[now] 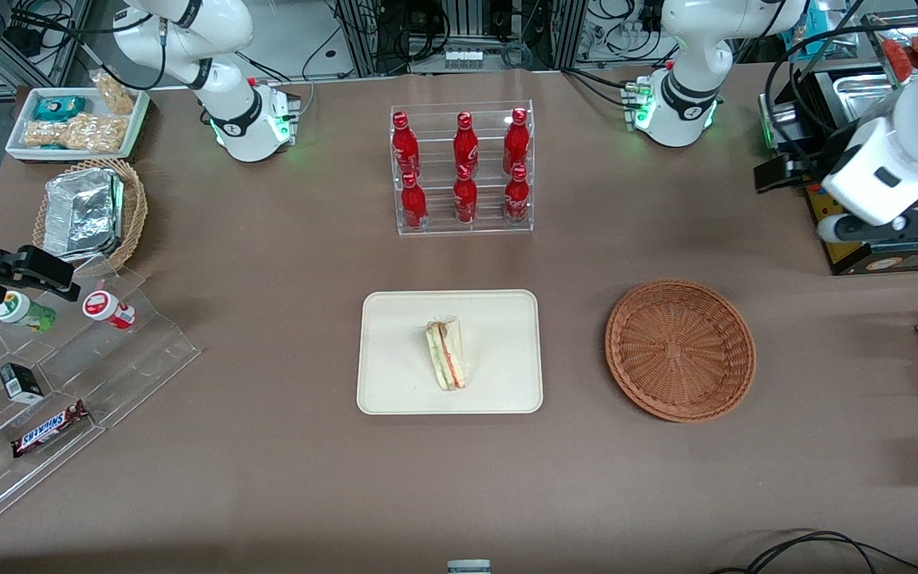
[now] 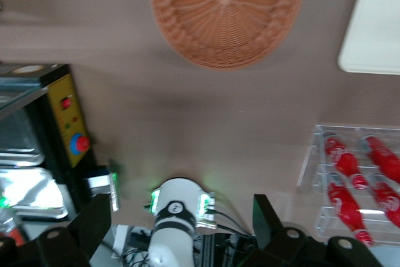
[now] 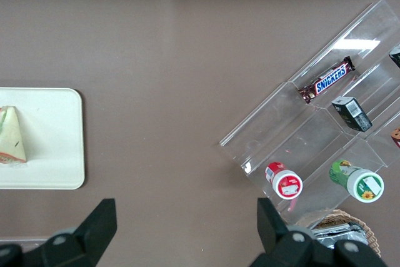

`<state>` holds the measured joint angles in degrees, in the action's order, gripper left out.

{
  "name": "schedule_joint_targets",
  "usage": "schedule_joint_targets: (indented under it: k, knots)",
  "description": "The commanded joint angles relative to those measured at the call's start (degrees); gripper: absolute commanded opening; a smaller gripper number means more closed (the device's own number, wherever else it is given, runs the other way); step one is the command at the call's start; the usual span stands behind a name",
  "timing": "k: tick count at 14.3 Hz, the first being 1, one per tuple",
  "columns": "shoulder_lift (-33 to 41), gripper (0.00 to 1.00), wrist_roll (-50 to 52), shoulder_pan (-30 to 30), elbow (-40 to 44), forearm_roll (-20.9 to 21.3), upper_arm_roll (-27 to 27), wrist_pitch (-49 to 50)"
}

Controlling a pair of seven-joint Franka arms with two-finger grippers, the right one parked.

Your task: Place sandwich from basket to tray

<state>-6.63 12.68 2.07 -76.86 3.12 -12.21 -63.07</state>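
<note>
Pincer (image 2: 181, 229) fingers spread, empty, raised toward the working arm's end of the bench. Sandwich (image 1: 446, 355) lies on tray (image 1: 395, 383), well apart; basket (image 1: 680, 349) sits between.

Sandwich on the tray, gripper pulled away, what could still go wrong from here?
Little looks risky. The sandwich lies near the middle of the tray, and the basket holds nothing. The open gripper hangs high toward the working arm's end of the table, close to the yellow control box; a careless move might clip it. The sandwich's layers could also slump, since it rests on one face.
</note>
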Motion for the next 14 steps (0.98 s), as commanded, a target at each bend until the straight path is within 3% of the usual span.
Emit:
schedule_joint_targets:
  k: [1, 5, 14]
  knots:
    - [8.3, 1.0, -1.3, 1.7, -11.4, 2.2, -0.6, -4.1]
    - [10.1, 1.0, -7.8, 3.5, -11.6, 1.7, 0.1, -4.0]
    - [9.4, 1.0, -7.1, 4.7, -11.0, 1.5, 0.3, -4.8]
